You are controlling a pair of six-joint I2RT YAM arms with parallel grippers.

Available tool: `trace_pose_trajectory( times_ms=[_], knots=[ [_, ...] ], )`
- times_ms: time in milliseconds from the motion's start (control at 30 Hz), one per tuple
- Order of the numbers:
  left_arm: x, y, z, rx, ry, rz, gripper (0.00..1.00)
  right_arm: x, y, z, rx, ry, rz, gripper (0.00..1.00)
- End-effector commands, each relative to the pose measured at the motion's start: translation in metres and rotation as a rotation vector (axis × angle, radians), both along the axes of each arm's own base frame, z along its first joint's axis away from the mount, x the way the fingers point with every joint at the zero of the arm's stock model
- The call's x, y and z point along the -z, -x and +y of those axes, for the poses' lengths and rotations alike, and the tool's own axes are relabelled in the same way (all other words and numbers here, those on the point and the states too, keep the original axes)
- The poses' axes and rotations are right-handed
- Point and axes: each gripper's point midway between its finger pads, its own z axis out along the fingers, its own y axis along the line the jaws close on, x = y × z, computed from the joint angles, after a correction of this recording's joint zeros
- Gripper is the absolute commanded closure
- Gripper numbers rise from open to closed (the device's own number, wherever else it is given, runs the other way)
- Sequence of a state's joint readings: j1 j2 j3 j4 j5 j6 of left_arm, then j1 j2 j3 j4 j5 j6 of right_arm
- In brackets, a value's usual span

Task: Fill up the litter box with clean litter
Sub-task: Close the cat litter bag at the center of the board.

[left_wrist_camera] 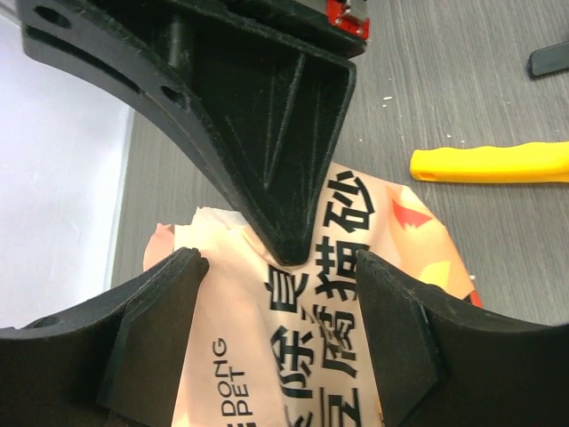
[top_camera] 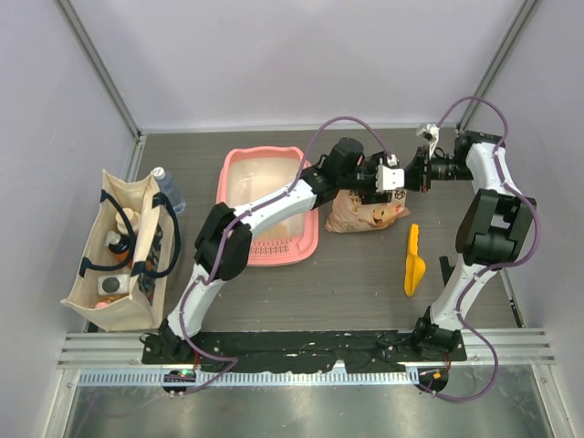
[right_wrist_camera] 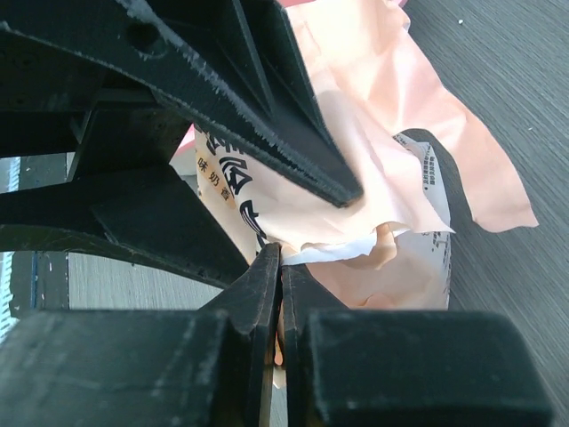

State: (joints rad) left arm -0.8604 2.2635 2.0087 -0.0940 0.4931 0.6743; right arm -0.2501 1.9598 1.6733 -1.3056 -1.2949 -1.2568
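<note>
**Markings.** The peach bag (top_camera: pixel 365 214) carries large black Chinese print on its face. In the left wrist view 猫砂 is legible at the top of one column, and the other characters are partly cut off by the fingers. Smaller Latin lettering beside it reads "DONG PET". The right wrist view shows a few small dark characters on a fold, with 味奶 legible.

**Left arm.** It reaches from its base diagonally across the near right part of the litter box (top_camera: pixel 251 178), with the wrist bent down over the bag's top. The left gripper (left_wrist_camera: pixel 280 261) has its jaws spread, one finger to each side of the printed face. Contact cannot be judged.

**Right arm.** It rises along the right side, folds at the elbow and turns left at the far end. The right gripper (right_wrist_camera: pixel 280 258) has its jaws pressed together, pinching the crumpled upper edge of the bag.

**Task item.** The litter box lies flat on the table (top_camera: pixel 347 292), left of the bag and just beside it, with its grille strip at the near short end.

**Other.** A yellow scoop (top_camera: pixel 413 263) lies right of the bag, and a beige tote (top_camera: pixel 128 315) stands at the far left.
</note>
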Motion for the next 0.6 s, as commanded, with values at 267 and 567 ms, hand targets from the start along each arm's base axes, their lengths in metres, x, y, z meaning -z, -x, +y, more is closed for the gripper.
trace_pose_trajectory(
  times_ms=[267, 567],
  knots=[
    [-0.025, 0.001, -0.006, 0.096, 0.108, 0.018, 0.5, -0.035, 0.063, 0.037, -0.082, 0.011, 0.111, 0.92],
    [-0.003, 0.008, -0.007, 0.14, 0.104, 0.06, 0.37, -0.042, 0.061, 0.036, -0.087, 0.055, 0.074, 0.92]
  ],
)
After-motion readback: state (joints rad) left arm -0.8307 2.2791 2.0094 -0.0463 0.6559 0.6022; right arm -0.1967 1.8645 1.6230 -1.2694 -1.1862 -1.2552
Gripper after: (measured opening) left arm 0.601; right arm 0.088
